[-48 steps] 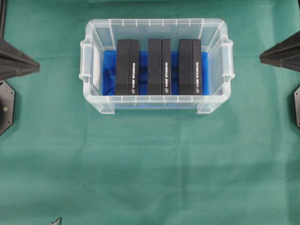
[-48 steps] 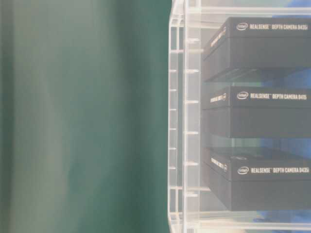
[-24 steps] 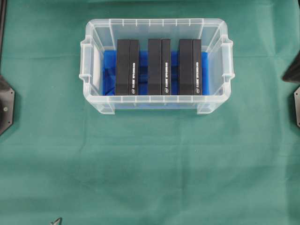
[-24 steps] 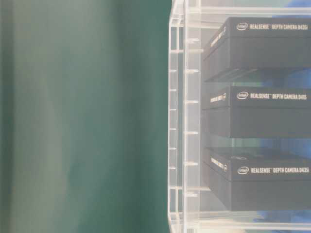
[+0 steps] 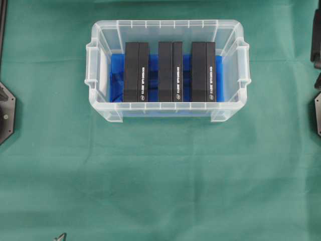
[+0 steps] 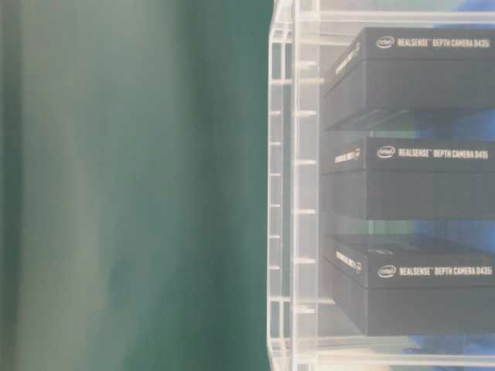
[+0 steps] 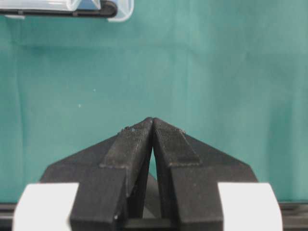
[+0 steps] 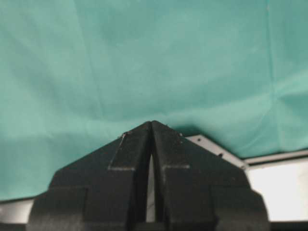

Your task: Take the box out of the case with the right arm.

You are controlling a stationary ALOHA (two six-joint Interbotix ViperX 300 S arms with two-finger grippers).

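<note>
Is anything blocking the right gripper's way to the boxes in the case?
Nothing visible. The case has no lid, and the three black boxes stand exposed from above. The right gripper, shut and empty, sits over bare green cloth, away from the case.

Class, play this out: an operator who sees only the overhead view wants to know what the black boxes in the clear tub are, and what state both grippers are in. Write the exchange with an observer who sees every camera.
Operator: What do the boxes say?
Observer: The table-level view reads "RealSense Depth Camera" on each black box.
Operator: Is the right gripper open?
Observer: No, the right gripper is shut, empty, over green cloth.
Operator: And the left?
Observer: The left gripper is shut too, with the case corner ahead of it.
</note>
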